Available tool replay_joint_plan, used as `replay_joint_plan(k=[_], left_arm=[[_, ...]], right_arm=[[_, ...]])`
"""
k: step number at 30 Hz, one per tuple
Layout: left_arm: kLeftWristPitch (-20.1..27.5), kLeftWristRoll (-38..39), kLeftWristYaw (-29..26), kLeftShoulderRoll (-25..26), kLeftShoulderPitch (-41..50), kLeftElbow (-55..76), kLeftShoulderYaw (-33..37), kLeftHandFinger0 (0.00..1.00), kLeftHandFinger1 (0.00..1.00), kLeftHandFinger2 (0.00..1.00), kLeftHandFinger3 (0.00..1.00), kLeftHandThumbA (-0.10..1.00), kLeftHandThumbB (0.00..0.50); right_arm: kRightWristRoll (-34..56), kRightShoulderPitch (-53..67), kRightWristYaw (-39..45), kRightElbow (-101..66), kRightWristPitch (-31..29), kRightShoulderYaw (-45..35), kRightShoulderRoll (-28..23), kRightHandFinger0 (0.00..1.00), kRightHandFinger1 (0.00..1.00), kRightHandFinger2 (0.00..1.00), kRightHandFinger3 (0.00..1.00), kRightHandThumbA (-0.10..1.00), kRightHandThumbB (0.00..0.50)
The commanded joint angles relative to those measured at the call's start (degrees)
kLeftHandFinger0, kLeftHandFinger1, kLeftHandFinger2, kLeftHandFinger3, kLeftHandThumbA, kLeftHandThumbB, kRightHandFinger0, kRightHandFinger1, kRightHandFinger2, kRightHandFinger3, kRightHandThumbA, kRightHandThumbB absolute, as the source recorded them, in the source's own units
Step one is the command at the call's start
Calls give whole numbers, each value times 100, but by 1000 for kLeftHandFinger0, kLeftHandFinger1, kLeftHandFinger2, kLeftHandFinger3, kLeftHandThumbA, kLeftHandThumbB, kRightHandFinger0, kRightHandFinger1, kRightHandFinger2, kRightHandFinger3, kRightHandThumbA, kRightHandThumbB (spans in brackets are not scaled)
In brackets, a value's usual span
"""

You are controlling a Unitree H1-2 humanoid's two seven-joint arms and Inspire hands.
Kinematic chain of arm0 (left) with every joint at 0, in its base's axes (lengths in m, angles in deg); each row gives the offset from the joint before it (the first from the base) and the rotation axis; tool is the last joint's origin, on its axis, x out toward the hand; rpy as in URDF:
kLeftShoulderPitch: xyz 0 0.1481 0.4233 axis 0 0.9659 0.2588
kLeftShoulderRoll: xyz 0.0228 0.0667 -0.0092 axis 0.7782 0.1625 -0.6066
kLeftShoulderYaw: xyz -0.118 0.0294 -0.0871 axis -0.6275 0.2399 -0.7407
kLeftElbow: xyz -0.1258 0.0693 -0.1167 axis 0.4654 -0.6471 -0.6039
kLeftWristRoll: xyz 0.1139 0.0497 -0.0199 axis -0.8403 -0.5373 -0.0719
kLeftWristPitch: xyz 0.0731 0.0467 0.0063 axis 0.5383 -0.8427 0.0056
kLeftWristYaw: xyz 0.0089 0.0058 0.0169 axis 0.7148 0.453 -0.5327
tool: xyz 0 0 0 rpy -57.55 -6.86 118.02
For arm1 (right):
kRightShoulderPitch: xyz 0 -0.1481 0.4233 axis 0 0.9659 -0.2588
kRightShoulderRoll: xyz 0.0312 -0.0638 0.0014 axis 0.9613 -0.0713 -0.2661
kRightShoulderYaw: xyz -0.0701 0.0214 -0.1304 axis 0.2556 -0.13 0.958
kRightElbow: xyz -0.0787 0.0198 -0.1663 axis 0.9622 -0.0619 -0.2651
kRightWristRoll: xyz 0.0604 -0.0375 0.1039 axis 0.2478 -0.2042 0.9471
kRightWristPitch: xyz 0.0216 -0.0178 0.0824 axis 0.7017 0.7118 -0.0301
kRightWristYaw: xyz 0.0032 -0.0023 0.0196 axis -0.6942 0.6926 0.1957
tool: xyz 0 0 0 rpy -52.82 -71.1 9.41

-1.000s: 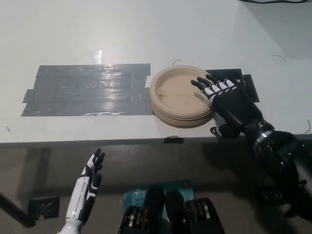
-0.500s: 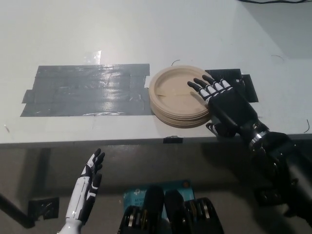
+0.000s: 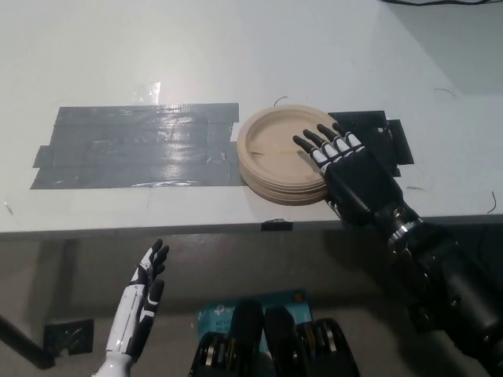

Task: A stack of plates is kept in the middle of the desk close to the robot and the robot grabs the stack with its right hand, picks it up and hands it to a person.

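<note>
Stack of paper plates (image 3: 277, 161): tan, round, on white worktop (image 3: 236, 47) near front edge, between grey tape patch (image 3: 137, 145) and black tape patch (image 3: 377, 133). I judge it light, a bit flexible, rims ridged; layers could slide or fan apart. Best hold, I think: right rim, thumb under, fingers on top. My right hand (image 3: 346, 169): fingers spread flat over right part of top plate, not clamped. Left hand (image 3: 143, 302): resting below worktop edge, fingers apart, empty.

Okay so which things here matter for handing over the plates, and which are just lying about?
Job in hand:
stack of tan round paper plates
black right hand, fingers spread over the stack

Lying about:
grey tape patch
black tape patch
white left hand, resting below the desk edge
</note>
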Motion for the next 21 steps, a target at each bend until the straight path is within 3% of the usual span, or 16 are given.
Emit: replay_joint_plan(k=[1, 6, 8, 9, 10, 11, 12, 13, 14, 15, 17, 18, 19, 21], left_arm=[[173, 0, -80, 47, -74, 89, -44, 1000, 1000, 1000, 1000, 1000, 332], [216, -55, -114, 53, -93, 66, -46, 1000, 1000, 1000, 1000, 1000, 325], [241, -71, -129, 56, -116, 37, -49, 1000, 1000, 1000, 1000, 1000, 321], [206, -65, -126, 50, -124, 48, -52, 1000, 1000, 1000, 1000, 1000, 328], [183, -62, -122, 46, -124, 55, -52, 1000, 1000, 1000, 1000, 1000, 329], [159, -60, -113, 43, -121, 70, -49, 1000, 1000, 1000, 1000, 1000, 330], [151, -61, -109, 42, -119, 78, -46, 1000, 1000, 1000, 1000, 1000, 331], [166, -68, -113, 44, -125, 72, -45, 1000, 1000, 1000, 1000, 1000, 333], [174, -68, -113, 47, -137, 65, -45, 1000, 1000, 1000, 1000, 1000, 333], [176, -52, -99, 60, -158, 67, -48, 1000, 1000, 1000, 1000, 1000, 334], [207, -40, -100, 73, -196, 42, -56, 1000, 1000, 1000, 1000, 1000, 334], [209, -27, -101, 70, -206, 38, -61, 1000, 1000, 1000, 1000, 1000, 338], [195, -13, -94, 70, -219, 43, -64, 1000, 1000, 1000, 1000, 1000, 334], [222, 1, -76, 76, -241, 23, -52, 1000, 1000, 1000, 1000, 1000, 326]], right_arm=[[-119, -235, -291, 159, -23, 69, 98, 1000, 1000, 1000, 1000, 1000, 455], [-80, -374, -322, 514, -77, 123, 133, 1000, 1000, 1000, 1000, 1000, 471], [11, -490, -385, 805, -201, 129, 171, 1000, 1000, 1000, 1000, 924, 484], [41, -584, -555, 1044, -320, 136, 201, 1000, 1000, 1000, 1000, 617, 402], [19, -676, -764, 1265, -402, 156, 228, 1000, 1000, 1000, 1000, 543, 451], [-92, -860, -1224, 1712, -532, 232, 275, 946, 927, 996, 1000, 332, 410], [-131, -927, -1405, 1885, -584, 266, 291, 760, 803, 921, 1000, 253, 426], [-341, -1110, -2066, 2359, -602, 424, 334, 77, 200, 380, 544, -74, 316], [-396, -1160, -2239, 2478, -592, 468, 343, 15, 99, 337, 458, -95, 294], [-488, -1270, -2545, 2722, -492, 541, 366, 1, 18, 334, 318, -100, 249], [-472, -1382, -2806, 2930, -555, 581, 367, 0, 98, 532, 310, -100, 237], [-421, -1420, -2889, 2983, -654, 576, 357, 0, 174, 708, 332, -100, 232], [-379, -1465, -2992, 3064, -721, 582, 357, 0, 209, 775, 356, -100, 237], [-336, -1529, -3197, 3179, -845, 595, 350, 0, 190, 768, 386, -100, 258]])
